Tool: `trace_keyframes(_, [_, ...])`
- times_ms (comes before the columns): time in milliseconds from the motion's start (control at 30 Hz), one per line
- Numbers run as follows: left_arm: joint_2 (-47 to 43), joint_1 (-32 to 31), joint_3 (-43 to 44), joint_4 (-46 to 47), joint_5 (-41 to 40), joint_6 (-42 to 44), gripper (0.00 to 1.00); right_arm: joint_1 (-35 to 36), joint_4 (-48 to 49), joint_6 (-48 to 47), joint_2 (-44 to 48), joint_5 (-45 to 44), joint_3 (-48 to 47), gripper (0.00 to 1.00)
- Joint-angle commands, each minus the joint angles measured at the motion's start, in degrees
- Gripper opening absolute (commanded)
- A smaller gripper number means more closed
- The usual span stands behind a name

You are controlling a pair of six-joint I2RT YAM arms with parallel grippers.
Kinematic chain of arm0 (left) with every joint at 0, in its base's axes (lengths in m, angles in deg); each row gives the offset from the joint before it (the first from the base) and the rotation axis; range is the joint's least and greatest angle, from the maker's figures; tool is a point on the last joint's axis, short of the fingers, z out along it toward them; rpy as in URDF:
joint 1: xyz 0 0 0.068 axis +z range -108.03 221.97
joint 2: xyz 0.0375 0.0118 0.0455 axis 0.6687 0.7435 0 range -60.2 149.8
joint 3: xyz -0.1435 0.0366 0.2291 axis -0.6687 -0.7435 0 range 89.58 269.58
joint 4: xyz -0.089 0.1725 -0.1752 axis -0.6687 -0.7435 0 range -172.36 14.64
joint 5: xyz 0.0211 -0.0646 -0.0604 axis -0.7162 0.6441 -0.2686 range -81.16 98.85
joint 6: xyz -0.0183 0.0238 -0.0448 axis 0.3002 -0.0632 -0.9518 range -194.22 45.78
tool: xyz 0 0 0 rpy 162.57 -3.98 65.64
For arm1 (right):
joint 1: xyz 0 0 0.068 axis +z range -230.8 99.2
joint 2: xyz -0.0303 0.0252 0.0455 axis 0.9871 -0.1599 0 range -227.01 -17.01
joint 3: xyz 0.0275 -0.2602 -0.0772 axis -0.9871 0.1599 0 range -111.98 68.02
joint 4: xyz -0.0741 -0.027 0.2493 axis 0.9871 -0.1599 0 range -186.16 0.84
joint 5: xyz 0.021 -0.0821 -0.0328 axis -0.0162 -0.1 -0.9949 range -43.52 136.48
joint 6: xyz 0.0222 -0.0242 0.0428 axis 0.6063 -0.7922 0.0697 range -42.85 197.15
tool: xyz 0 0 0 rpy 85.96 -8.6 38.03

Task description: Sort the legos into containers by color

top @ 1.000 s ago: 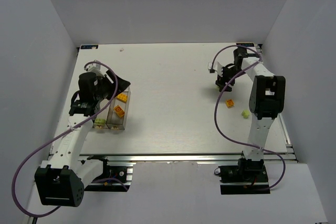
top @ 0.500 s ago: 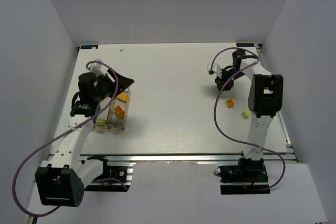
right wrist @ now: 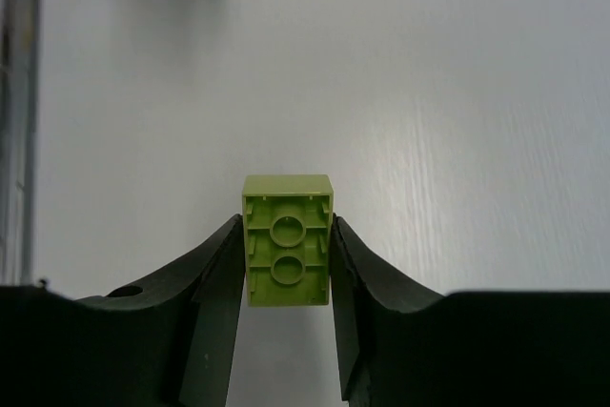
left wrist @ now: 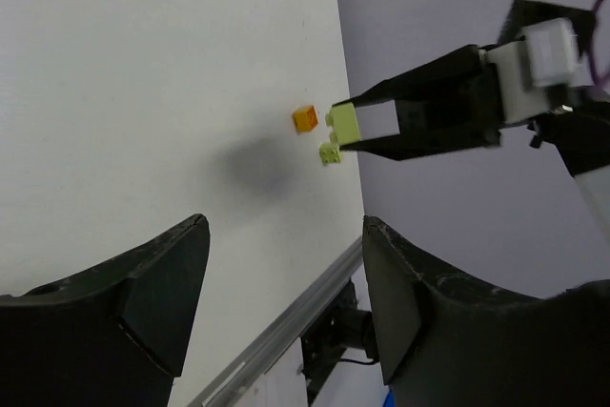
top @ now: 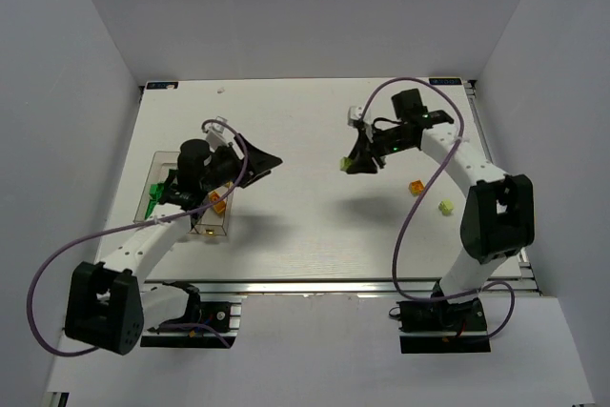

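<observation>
My right gripper (top: 351, 163) is shut on a pale yellow-green lego (top: 343, 164) and holds it above the middle of the table; in the right wrist view this lego (right wrist: 287, 240) shows its hollow underside, clamped between both fingers. My left gripper (top: 261, 162) is open and empty, hovering just right of the clear containers (top: 162, 171). A dark green lego (top: 154, 200) lies in the left bin and an orange one (top: 217, 203) in the right bin. An orange lego (top: 416, 187) and a yellow-green lego (top: 445, 206) lie on the table at the right.
The left wrist view looks across the table at the right gripper (left wrist: 355, 125) with its lego (left wrist: 343, 121), and at the loose orange (left wrist: 305, 118) and yellow-green (left wrist: 331, 152) legos. An aluminium rail (top: 334, 285) runs along the near edge. Grey walls enclose the table.
My right gripper has moved left from the far right towards the table's middle, carrying the yellow-green lego. My left arm has swung right, uncovering more of the left bin.
</observation>
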Motion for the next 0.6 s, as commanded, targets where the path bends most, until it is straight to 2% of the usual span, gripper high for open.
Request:
trace_keyframes(0, [2.83,-3.68,1.07,4.81,0.03,-2.18,0.75,6.66,13.35,19.03,4.99,6.27,5.54,0.02])
trace_keyframes(133, [5.9,-7.11,2.39,8.07,0.02,-3.24,0.75,12.47,21.73,26.72,9.56,3.55,8.54,0.02])
trace_keyframes(267, [7.93,-9.22,3.53,9.65,0.29,-3.86,0.75,16.07,22.81,28.13,9.57,-0.32,7.93,0.03])
trace_keyframes(567, [9.6,-12.91,3.18,10.53,0.46,-5.26,0.74,18.62,24.65,29.19,9.3,-5.59,7.49,0.03])
